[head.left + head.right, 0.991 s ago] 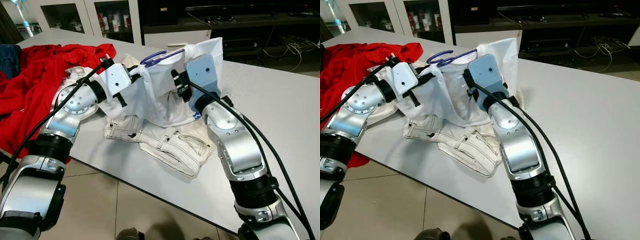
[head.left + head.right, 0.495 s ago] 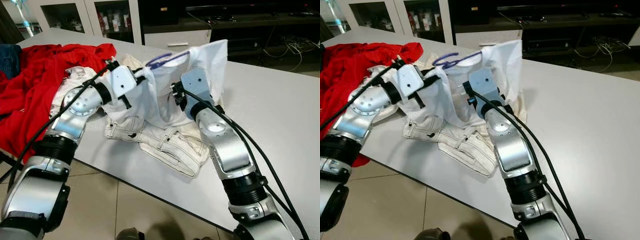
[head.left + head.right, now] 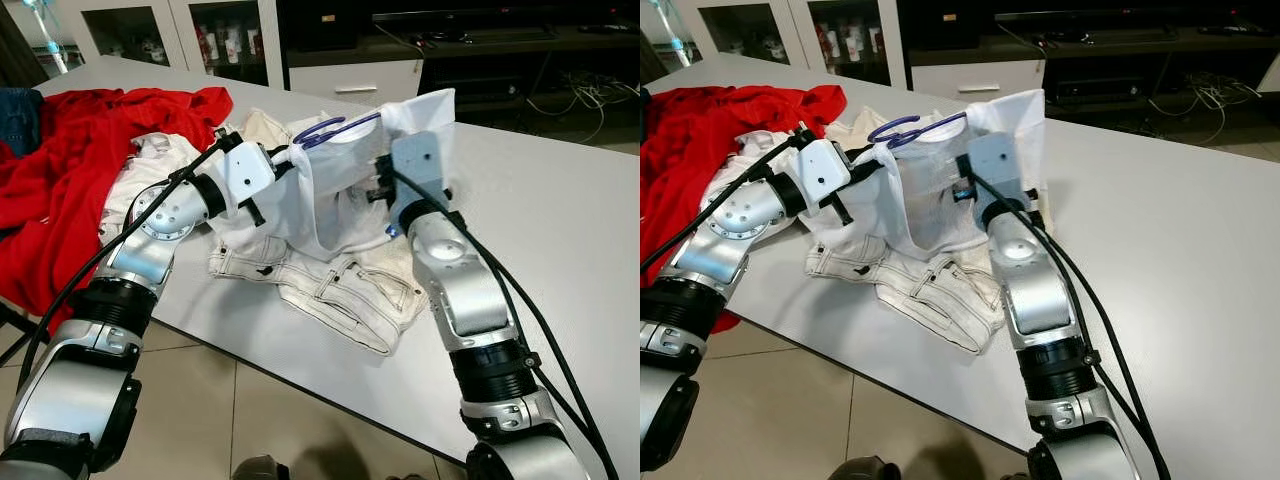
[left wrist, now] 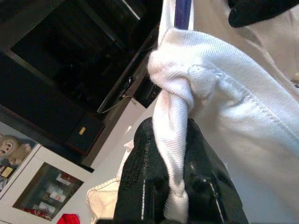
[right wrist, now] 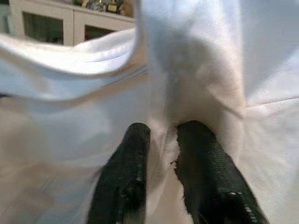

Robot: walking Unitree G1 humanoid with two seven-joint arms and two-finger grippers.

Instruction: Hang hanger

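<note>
From the left eye view, both silver arms reach over the grey tabletop (image 3: pixel 560 220) and hold a white shirt (image 3: pixel 335 195) up off it. A blue hanger (image 3: pixel 325 127) sits at the top of the shirt, its hook poking out of the neck between the two arms. The left end effector (image 3: pixel 278 158) grips the shirt's one edge; the right end effector (image 3: pixel 381 185) is pushed into the cloth on the other side. Under the raised shirt lie pale jeans (image 3: pixel 330 285), flat on the tabletop, and a red garment (image 3: pixel 70 150) is heaped well off to the robot's left.

The left wrist view shows the two black fingers (image 4: pixel 140 182) closed tight on a twisted, bunched fold of the white shirt, with the blue hanger bar rising just beyond the knot.

The right wrist view shows that end effector's fingers (image 5: pixel 126 177) nearly together, a thin pleat of the shirt pinched between them, white cloth all around.
</note>
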